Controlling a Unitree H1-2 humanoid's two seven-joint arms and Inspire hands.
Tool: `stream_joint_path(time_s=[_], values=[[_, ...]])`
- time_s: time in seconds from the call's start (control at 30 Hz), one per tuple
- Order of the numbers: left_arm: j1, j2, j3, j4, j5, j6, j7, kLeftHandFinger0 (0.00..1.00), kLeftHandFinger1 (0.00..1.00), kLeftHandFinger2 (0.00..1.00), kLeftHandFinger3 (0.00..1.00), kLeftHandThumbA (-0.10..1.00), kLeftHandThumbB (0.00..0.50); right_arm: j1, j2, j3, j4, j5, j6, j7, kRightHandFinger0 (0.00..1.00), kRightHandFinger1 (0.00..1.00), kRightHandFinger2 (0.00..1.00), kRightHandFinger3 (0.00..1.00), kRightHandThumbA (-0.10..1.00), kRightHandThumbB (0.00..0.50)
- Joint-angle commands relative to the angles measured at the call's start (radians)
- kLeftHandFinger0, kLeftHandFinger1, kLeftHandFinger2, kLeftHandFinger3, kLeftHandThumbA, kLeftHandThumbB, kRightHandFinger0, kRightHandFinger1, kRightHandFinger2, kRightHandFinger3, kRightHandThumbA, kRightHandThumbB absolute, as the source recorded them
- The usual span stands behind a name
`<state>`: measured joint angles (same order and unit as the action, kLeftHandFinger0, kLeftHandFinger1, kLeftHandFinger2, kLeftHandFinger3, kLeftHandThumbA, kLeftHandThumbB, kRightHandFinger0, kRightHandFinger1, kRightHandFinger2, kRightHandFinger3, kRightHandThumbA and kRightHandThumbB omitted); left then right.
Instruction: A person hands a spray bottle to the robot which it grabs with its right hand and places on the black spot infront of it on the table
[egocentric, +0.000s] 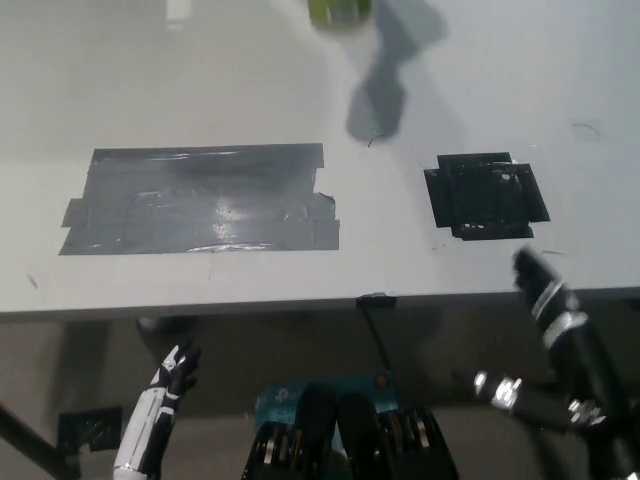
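Right robot hand (545, 290) sits just off the surface (300, 80) edge below the black spot (487, 196), holding nothing, fingers too blurry to call. Left robot hand (172, 377) hangs low, empty, fingers apart.

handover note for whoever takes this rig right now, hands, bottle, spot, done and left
Right hand: black, raised at the table's front edge just below the black spot, holding nothing; its fingers are too blurred to read.
Left hand: white, resting low below the table edge, open.
Spray bottle: a blurred green shape at the top edge, not yet handed over.
Done: nothing placed; the spot is bare.
Left: take the bottle, set it on the spot.
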<state>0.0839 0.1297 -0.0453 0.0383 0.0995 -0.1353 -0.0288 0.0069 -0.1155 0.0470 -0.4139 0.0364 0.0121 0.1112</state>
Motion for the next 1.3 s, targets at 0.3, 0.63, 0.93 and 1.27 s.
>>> stream_joint_path(time_s=[0.3, 0.63, 0.93, 1.27], values=[[0.043, -0.010, -0.002, -0.010, -0.005, -0.068, -0.002, 1.00, 1.00, 1.00, 1.00, 1.00, 0.099, -0.472, -0.030, -0.078, 0.232, 0.079, 0.220, 0.011, 1.00, 1.00, 1.00, 1.00, 1.00, 0.354], [0.051, -0.016, -0.010, 0.011, 0.008, -0.093, 0.001, 1.00, 1.00, 1.00, 1.00, 1.00, 0.105, -0.712, 0.007, -0.027, 0.613, -0.018, 0.228, -0.042, 1.00, 1.00, 1.00, 1.00, 1.00, 0.490], [0.049, -0.022, -0.002, -0.008, 0.005, -0.071, 0.005, 1.00, 1.00, 1.00, 1.00, 1.00, 0.113, -0.949, 0.067, -0.067, 0.952, 0.032, 0.190, -0.048, 1.00, 1.00, 1.00, 1.00, 1.00, 0.456], [0.034, -0.025, 0.001, -0.018, -0.003, -0.061, 0.001, 1.00, 1.00, 1.00, 1.00, 1.00, 0.158, -1.050, 0.095, -0.106, 0.995, 0.088, 0.157, 0.002, 1.00, 1.00, 1.00, 1.00, 1.00, 0.434]])
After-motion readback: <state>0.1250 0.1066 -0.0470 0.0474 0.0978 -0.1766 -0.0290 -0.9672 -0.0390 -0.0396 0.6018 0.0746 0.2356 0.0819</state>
